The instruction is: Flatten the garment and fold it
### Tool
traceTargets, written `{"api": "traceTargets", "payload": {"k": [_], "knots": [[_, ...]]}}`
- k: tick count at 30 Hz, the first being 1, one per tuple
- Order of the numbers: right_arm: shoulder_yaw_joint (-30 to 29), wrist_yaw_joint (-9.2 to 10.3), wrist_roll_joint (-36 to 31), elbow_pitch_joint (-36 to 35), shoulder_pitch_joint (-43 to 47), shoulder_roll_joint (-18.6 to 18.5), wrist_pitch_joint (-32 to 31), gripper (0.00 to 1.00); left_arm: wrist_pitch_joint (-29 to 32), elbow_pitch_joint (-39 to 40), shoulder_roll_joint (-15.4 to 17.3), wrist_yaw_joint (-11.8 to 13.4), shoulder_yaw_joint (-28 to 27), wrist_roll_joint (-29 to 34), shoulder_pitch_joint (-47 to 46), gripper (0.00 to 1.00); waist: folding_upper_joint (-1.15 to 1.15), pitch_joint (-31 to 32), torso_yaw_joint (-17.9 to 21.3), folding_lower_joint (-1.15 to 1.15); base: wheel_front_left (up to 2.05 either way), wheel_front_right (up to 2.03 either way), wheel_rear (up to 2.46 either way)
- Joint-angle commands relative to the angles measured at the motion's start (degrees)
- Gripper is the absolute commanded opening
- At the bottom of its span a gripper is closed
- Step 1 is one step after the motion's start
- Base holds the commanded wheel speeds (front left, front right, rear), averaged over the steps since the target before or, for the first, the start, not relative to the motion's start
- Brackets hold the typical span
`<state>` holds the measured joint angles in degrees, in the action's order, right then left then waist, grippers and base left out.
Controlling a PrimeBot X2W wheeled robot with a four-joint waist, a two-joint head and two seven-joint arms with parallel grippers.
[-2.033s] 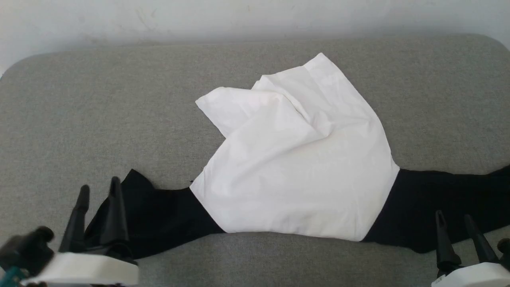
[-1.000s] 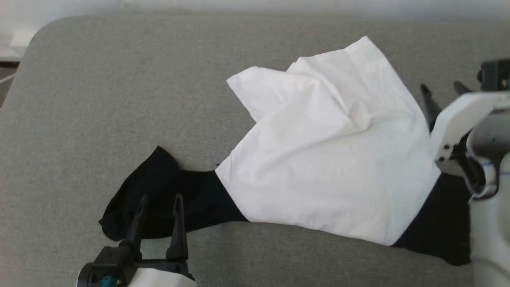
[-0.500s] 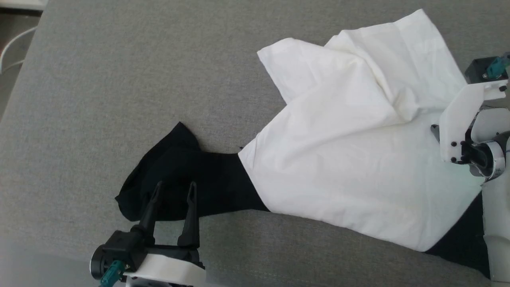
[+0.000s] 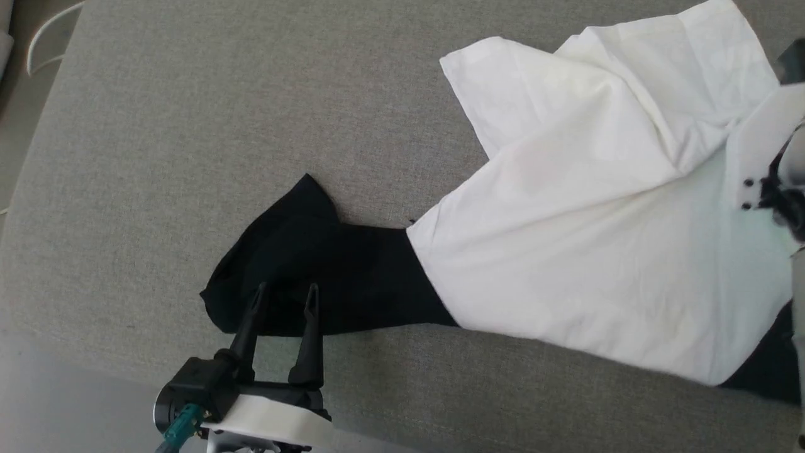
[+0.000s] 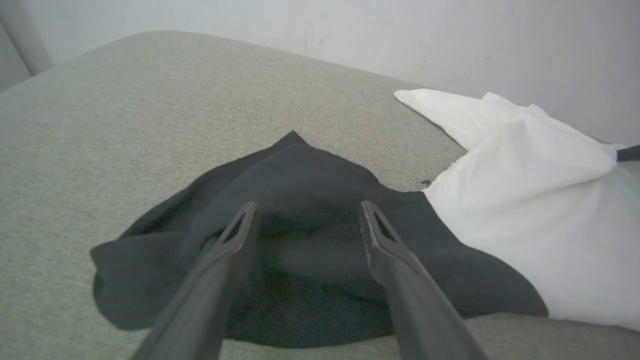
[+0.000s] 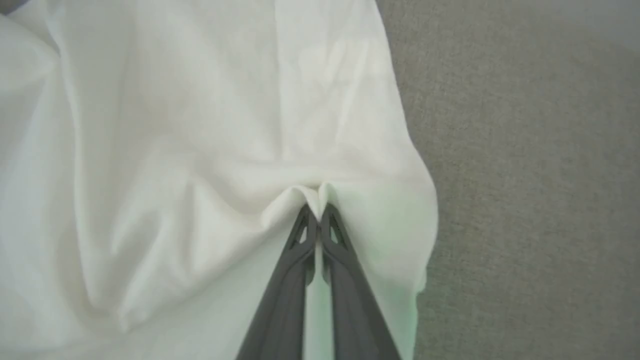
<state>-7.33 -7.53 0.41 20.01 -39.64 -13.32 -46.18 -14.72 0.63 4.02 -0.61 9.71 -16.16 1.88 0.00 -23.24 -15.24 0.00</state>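
The shirt lies rumpled on the gray cushion. Its white body is partly folded over itself, and one black sleeve is bunched toward the near-left edge. The left end effector hangs at that sleeve with its fingers spread (whether they touch the cloth is unclear). The right end effector is pressed together, pinching a ridge of white fabric near the shirt's edge.

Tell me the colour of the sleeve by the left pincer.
Black; the sleeve shows best in the left wrist view.
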Motion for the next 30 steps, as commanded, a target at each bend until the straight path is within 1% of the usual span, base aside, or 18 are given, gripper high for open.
{"api": "traceTargets", "payload": {"k": [1, 7, 10, 11, 12, 13, 14, 16, 19, 23, 27, 30], "knots": [[-0.2, 0.04, -0.1, -0.4, -1.6, -0.7, 0.6, 0.0, -0.3, -0.1, -0.2, -0.5, 0.0, -0.2, -0.9, 1.0, 0.0, -0.5, -0.3, 0.0, 0.0, 0.0, 0.0], [-2.5, 0.04, -2.6, -0.9, -8.0, -2.7, 3.8, 0.0, -0.3, -0.3, -0.7, -1.7, 0.7, -0.7, -2.4, 1.0, 0.0, -3.3, -2.7, 0.0, 0.0, 0.0, 0.0], [-3.1, 0.04, -5.3, -0.2, -10.6, -3.5, 6.3, 0.0, -0.3, -0.7, -0.8, -2.0, 0.8, -0.8, -2.9, 1.0, 0.0, -4.6, -4.1, 0.0, 0.0, 0.0, 0.0], [-3.6, 0.04, -6.2, 0.4, -11.1, -3.5, 7.0, 0.04, -0.3, -0.8, -0.9, -2.1, 0.8, -0.8, -3.1, 1.0, 0.0, -4.9, -4.5, 0.0, 0.0, 0.0, 0.0], [-4.4, 0.04, -7.1, 1.2, -11.6, -3.3, 7.5, 0.36, -0.3, -1.0, -0.9, -2.2, 0.9, -0.7, -3.2, 1.0, 0.0, -5.1, -4.9, 0.0, 0.0, 0.0, 0.0], [-5.3, 0.04, -7.8, 2.1, -12.0, -2.9, 8.1, 0.8, -0.3, -1.1, -0.9, -2.2, 0.9, -0.8, -3.3, 1.0, 0.0, -5.3, -5.3, 0.0, 0.0, 0.0, 0.0], [-6.0, 0.04, -8.7, 3.0, -12.3, -2.4, 8.8, 1.0, -0.3, -1.2, -0.9, -2.3, 0.9, -0.8, -3.5, 1.0, 0.0, -5.4, -5.5, 0.0, 0.0, 0.0, 0.0], [-6.7, 0.04, -10.3, 4.8, -12.6, -1.4, 9.9, 1.0, -0.3, -1.4, -1.0, -2.4, 0.9, -0.8, -3.7, 1.0, 0.0, -5.5, -5.5, 0.0, 0.0, 0.0, 0.0], [-7.3, 0.04, -10.6, 6.9, -13.0, 0.6, 11.7, 1.0, -0.3, -1.6, -1.0, -2.4, 0.7, -0.8, -3.9, 1.0, 0.0, -5.0, -4.7, 0.0, 0.0, 0.0, 0.0], [-6.8, 0.04, -7.9, 7.4, -12.4, 2.2, 14.9, 1.0, -0.3, -1.6, -1.1, -2.3, 0.4, -0.4, -3.6, 1.0, 0.0, -2.7, -2.9, 0.0, 0.0, 0.0, 0.0], [-5.7, 0.04, -3.1, 3.9, -8.2, 3.4, 18.0, 1.0, -0.3, -1.3, -1.1, -1.9, -0.2, 0.3, -2.7, 1.0, 0.0, 0.4, -0.7, 0.0, 0.0, 0.0, 0.0], [-5.4, 0.04, 0.9, -1.5, -2.0, 4.1, 18.9, 1.0, -0.3, -1.0, -1.1, -1.7, -0.6, 1.0, -1.7, 1.0, 0.0, 2.7, 0.9, 0.0, 0.0, 0.0, 0.0]]}}
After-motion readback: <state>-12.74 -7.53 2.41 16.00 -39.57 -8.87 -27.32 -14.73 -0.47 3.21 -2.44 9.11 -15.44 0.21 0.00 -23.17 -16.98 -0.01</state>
